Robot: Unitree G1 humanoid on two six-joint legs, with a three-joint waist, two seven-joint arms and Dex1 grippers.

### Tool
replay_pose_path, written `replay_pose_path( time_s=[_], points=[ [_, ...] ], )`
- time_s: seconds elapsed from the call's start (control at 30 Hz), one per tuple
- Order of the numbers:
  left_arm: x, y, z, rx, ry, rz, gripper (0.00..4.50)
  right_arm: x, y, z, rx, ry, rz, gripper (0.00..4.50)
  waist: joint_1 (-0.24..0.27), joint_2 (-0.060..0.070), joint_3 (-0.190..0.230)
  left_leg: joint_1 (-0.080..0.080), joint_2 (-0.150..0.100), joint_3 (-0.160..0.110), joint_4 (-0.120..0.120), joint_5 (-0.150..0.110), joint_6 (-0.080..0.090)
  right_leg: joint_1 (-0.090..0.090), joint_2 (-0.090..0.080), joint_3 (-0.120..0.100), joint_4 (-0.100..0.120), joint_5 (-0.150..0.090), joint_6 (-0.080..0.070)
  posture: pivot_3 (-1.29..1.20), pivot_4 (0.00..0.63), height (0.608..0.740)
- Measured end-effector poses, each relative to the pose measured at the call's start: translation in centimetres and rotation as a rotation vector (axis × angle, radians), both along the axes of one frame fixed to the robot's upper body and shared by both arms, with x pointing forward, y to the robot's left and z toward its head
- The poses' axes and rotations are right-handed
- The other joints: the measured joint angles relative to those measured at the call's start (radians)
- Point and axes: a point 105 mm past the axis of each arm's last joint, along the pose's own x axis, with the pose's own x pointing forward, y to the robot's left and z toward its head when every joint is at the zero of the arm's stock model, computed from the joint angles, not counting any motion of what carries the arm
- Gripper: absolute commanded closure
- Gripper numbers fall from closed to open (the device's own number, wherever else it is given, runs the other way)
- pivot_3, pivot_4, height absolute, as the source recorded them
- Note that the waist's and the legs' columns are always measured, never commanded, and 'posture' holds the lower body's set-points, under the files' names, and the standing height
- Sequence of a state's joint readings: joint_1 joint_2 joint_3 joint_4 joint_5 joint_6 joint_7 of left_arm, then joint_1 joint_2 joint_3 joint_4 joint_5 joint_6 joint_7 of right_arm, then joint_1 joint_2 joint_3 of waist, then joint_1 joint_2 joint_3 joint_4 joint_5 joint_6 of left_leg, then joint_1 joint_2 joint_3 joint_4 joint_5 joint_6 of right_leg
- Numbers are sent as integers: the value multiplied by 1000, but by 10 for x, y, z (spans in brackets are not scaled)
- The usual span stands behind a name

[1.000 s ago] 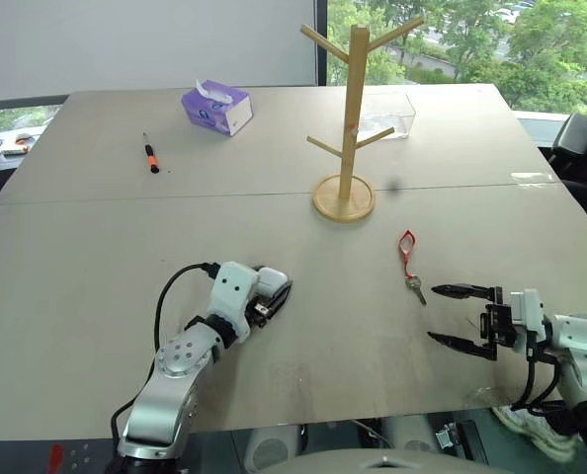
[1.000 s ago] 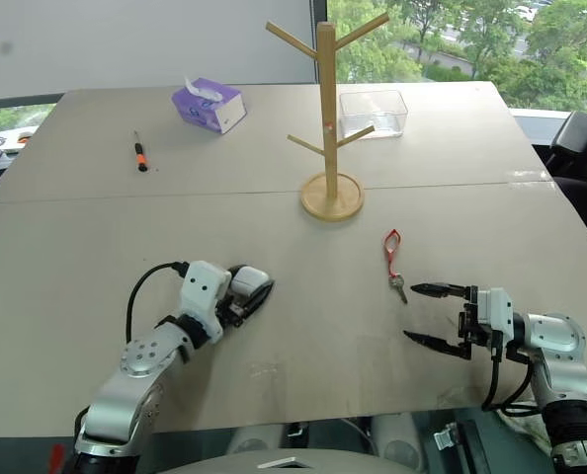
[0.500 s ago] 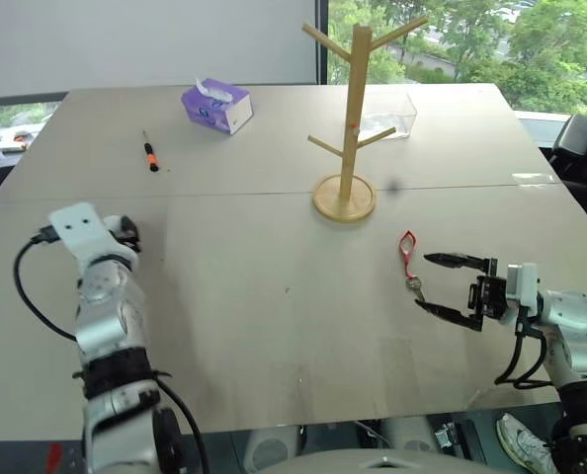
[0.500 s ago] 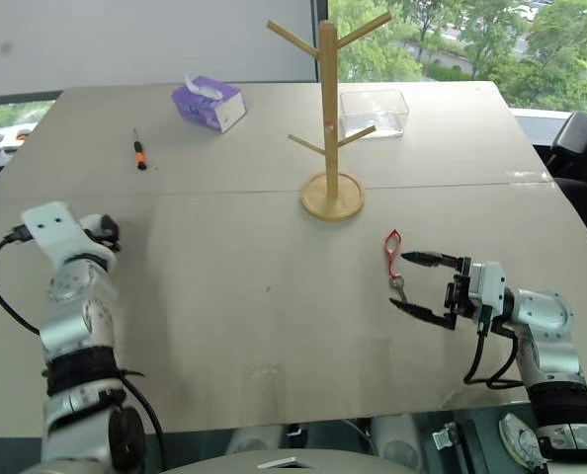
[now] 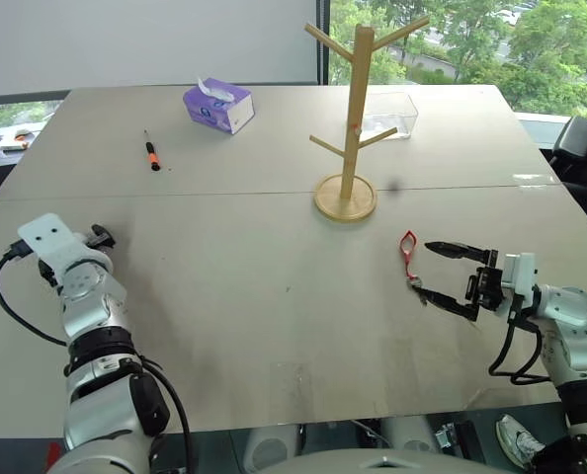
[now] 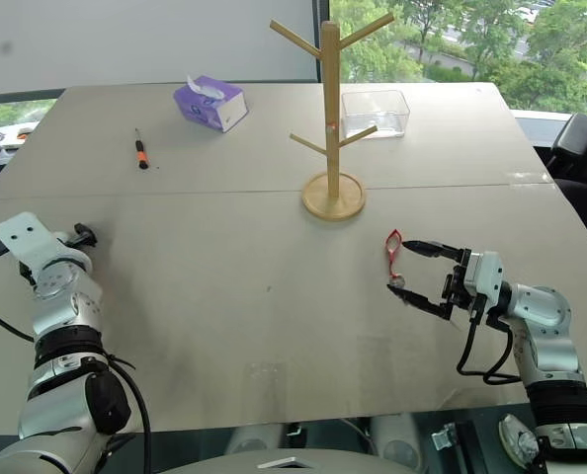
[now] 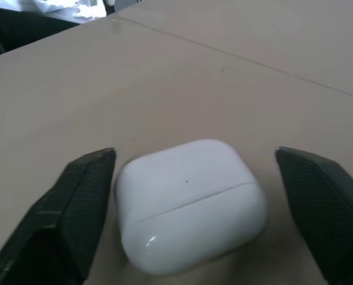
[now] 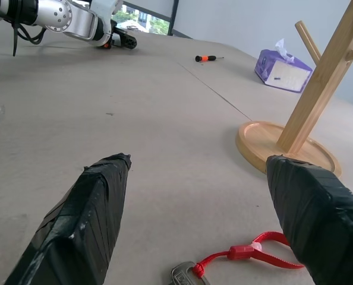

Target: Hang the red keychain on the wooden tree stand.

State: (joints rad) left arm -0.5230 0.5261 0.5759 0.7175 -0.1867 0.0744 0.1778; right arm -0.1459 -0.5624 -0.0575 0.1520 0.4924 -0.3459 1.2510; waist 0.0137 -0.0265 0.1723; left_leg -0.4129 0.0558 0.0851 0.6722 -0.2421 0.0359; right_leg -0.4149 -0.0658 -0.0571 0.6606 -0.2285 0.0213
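The red keychain (image 5: 406, 254) lies flat on the table, its silver key (image 5: 413, 284) at the near end. My right gripper (image 5: 424, 270) is open just right of it, level with the table, with one fingertip near the key end and the other near the red loop. In the right wrist view the red strap (image 8: 254, 252) lies between the fingers (image 8: 84, 219). The wooden tree stand (image 5: 353, 118) stands upright behind it on its round base (image 5: 345, 198). My left gripper (image 5: 103, 235) is far left and open, with a white rounded case (image 7: 188, 202) on the table between its fingers.
A purple tissue box (image 5: 217, 106) and an orange-and-black screwdriver (image 5: 151, 155) sit at the far left of the table. A clear plastic box (image 5: 390, 114) stands behind the stand. A black chair (image 5: 582, 148) is past the table's right edge.
My left arm swung from the table's middle out to the far left and its fingers opened. My right gripper moved up and closer, so one tip is now near the key and the other near the red loop.
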Motion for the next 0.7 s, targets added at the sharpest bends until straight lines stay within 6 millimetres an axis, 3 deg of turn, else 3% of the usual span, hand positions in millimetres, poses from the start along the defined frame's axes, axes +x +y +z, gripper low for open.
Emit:
replay_pose_path(
  time_s=[0.2,0.3,0.37,0.43,0.47,0.5,0.57,0.7],
  points=[
    [3,-10,6,18,-44,-108,69,6,-4,0,35,44,-62,571,-1,0,0,0,1,1,0,2,-3,0,-1,0,0,0,0,0,150,740],
    [9,-72,36,82,-218,-495,69,26,-17,4,153,135,-264,571,4,0,0,-1,0,0,0,2,-5,0,-5,-1,1,0,0,0,150,740],
    [3,-113,54,162,-264,-713,69,34,-20,7,185,146,-370,571,2,0,0,0,0,1,0,2,-5,0,-6,0,1,0,-1,0,150,740],
    [-4,-140,59,184,-277,-848,69,40,-21,7,210,190,-453,571,0,1,0,0,0,0,0,1,-3,0,-5,0,1,0,-1,0,150,740],
    [-11,-154,59,185,-281,-919,69,42,-22,8,226,219,-499,571,-3,1,-1,0,1,1,0,1,-2,0,-5,1,1,0,-1,0,150,740],
    [-27,-188,55,132,-287,-1104,69,47,-23,7,247,285,-590,571,-10,2,-1,0,2,1,-1,0,-1,-1,-7,2,0,0,-1,0,150,740],
    [-43,-226,48,92,-277,-1288,69,51,-21,6,262,340,-653,571,-9,2,-1,-1,1,0,-1,0,0,-1,-5,2,0,0,-1,0,150,740],
    [-80,-255,37,154,-239,-1515,69,52,-11,8,248,430,-760,571,-14,4,-1,-1,1,0,-2,0,0,-2,0,1,0,-3,-5,0,150,740]
  ],
)
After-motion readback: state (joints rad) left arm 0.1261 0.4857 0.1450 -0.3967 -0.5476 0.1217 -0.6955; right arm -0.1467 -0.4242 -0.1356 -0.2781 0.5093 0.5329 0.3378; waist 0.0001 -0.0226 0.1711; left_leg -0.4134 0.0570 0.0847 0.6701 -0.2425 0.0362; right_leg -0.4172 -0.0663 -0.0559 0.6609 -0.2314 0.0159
